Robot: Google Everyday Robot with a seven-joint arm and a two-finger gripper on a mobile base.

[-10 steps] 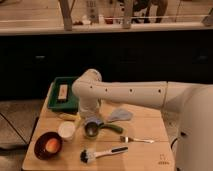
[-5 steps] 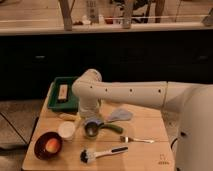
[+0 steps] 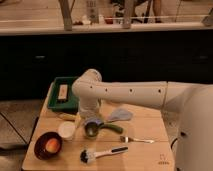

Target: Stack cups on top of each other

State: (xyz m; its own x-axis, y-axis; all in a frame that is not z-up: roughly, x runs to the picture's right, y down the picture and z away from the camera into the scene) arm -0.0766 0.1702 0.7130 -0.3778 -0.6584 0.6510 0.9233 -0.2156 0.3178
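The pale blue-grey cup (image 3: 92, 128) stands upright near the middle of the wooden table, its dark opening facing up. A lime green shape (image 3: 113, 128), which looks like its handle, reaches out from its right side. My gripper (image 3: 91, 120) hangs at the end of the white arm, which reaches in from the right and bends down. It sits directly over the blue-grey cup, well above the rim. The cup's back edge is visible below the gripper.
A white cup (image 3: 66, 130) stands left of the blue-grey one. A dark red bowl (image 3: 41, 151) holding an orange object is at front left. A green tray (image 3: 54, 100) with a wooden block is at back left. There is also a pale blue cloth (image 3: 120, 115), a fork (image 3: 136, 139) and a brush (image 3: 102, 154).
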